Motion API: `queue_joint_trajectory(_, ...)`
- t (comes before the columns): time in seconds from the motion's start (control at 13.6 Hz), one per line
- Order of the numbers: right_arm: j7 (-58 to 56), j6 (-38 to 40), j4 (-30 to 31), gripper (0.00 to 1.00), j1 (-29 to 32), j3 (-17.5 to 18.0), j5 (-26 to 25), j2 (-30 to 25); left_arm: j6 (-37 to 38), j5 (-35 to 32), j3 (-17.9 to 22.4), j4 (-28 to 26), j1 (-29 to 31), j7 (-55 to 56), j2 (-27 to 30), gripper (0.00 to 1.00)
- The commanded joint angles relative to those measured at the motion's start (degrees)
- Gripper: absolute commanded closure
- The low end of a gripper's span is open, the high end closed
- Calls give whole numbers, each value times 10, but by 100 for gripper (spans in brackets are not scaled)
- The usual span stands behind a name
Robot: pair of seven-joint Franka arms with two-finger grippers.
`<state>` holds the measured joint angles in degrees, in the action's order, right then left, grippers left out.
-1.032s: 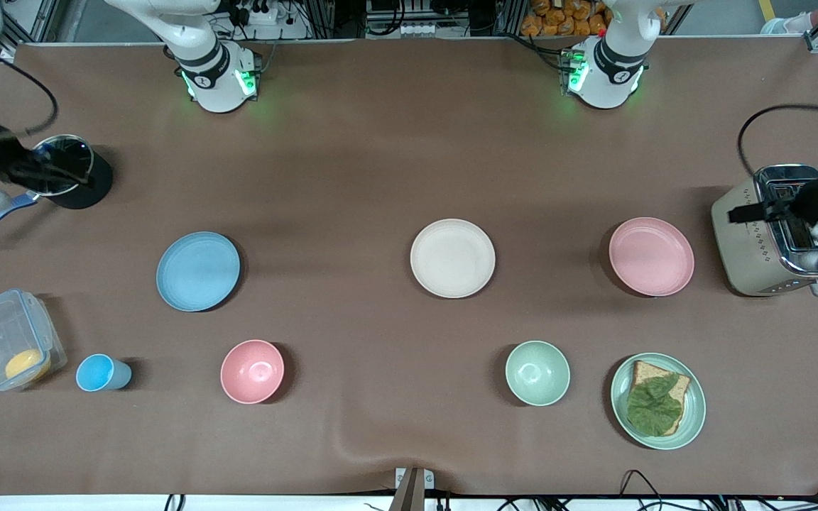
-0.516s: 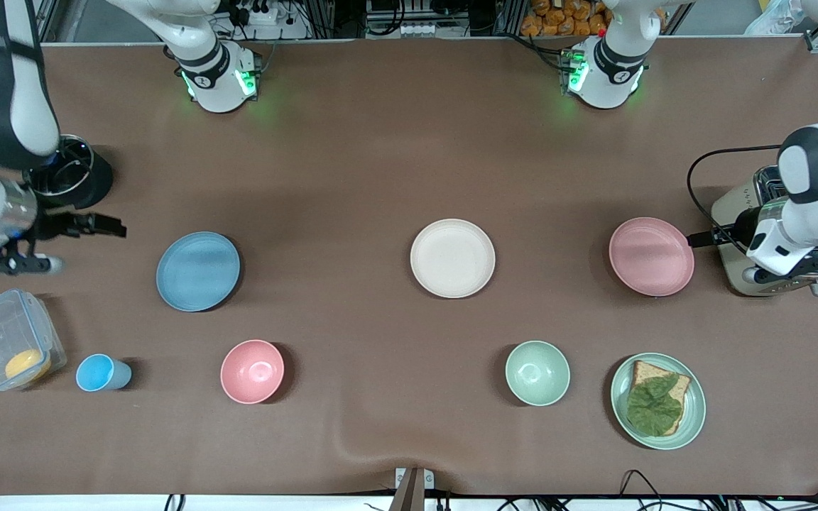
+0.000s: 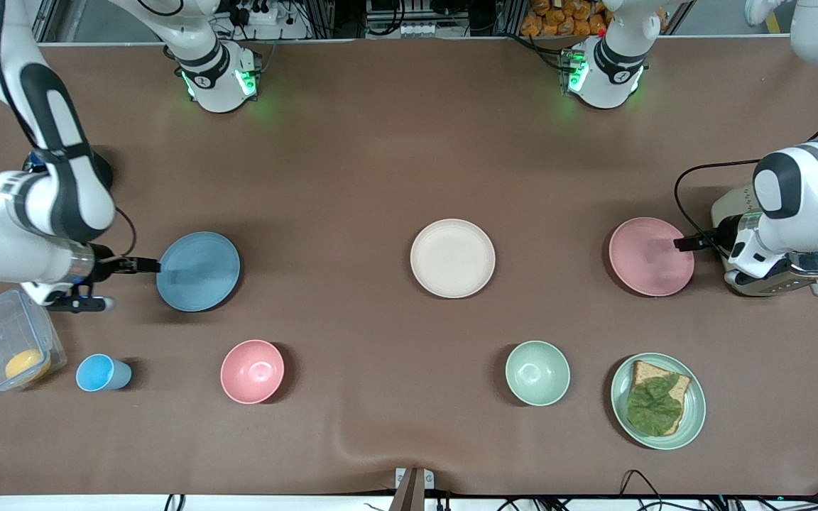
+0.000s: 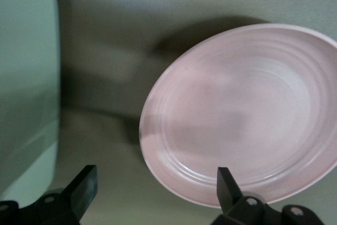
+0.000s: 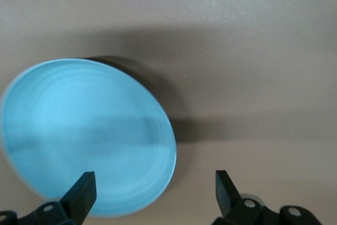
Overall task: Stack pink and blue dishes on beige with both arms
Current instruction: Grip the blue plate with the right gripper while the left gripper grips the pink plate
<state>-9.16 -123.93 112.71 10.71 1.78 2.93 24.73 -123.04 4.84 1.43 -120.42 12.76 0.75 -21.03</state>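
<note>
Two arms lean in low over the brown desk (image 3: 380, 142), each beside its own plate. We read the right arm's tool (image 3: 107, 284) as spread wide at the blue plate's (image 3: 198, 271) 9 o'clock edge, one finger reaching the rim and the other just off it toward the clear box (image 3: 8, 348); its wrist view shows both fingers apart with the blue plate (image 5: 87, 138) under one of them. The left arm's tool (image 3: 700, 245) sits at the pink plate's (image 3: 651, 256) 3 o'clock edge, in front of the toaster (image 3: 771, 284); in its wrist view the fingers are also apart, one overlapping the pink plate's (image 4: 242, 114) rim.

The cream plate (image 3: 452, 257) lies in the middle of the desk, between the two coloured plates and well apart from both.

We judge these plates to be light, stiff and matte, so not very slippery, but flat and shallow. The raised rim is the only place to pinch, one finger above and one slipped beneath. Held by one edge, a plate will likely droop, so a firm squeeze matters.
</note>
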Motion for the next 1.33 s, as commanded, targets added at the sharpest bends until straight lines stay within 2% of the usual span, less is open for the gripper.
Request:
queue_joint_trajectory(0.0, -10, -46, 40, 0, 13, 9, 7, 1, -8, 50, -6, 4, 18, -44, -31, 0)
queue_joint_trajectory(0.07, -10, -46, 40, 0, 13, 9, 7, 8, -8, 56, -6, 7, 29, -57, -43, 2)
queue_joint_trajectory(0.29, -10, -53, 39, 0, 12, 9, 7, 34, -8, 57, -6, 10, 32, -62, -50, 21)
queue_joint_trajectory(0.37, -10, -58, 39, 9, 12, 9, 7, 39, -8, 57, -6, 10, 31, -62, -51, 28)
queue_joint_trajectory(0.52, -10, -60, 38, 62, 12, 9, 8, 55, -8, 57, -6, 10, 29, -62, -51, 30)
queue_joint_trajectory(0.59, -10, -67, 38, 86, 12, 10, 14, 57, -8, 57, -6, 10, 27, -62, -51, 38)
queue_joint_trajectory(0.66, -10, -68, 39, 100, 10, 10, 18, 57, -8, 57, -6, 10, 25, -62, -51, 52)
queue_joint_trajectory(0.88, -45, -65, 38, 100, 12, 10, 19, 52, -8, 57, -6, 10, 24, -62, -55, 100)
queue_joint_trajectory(1.18, -53, -47, 38, 100, 9, 10, 19, 30, 4, 68, -18, 26, 24, -59, -29, 100)
queue_joint_trajectory(1.25, -54, -42, 38, 100, 8, 10, 19, 23, 24, 68, -40, 42, 25, -53, -19, 100)
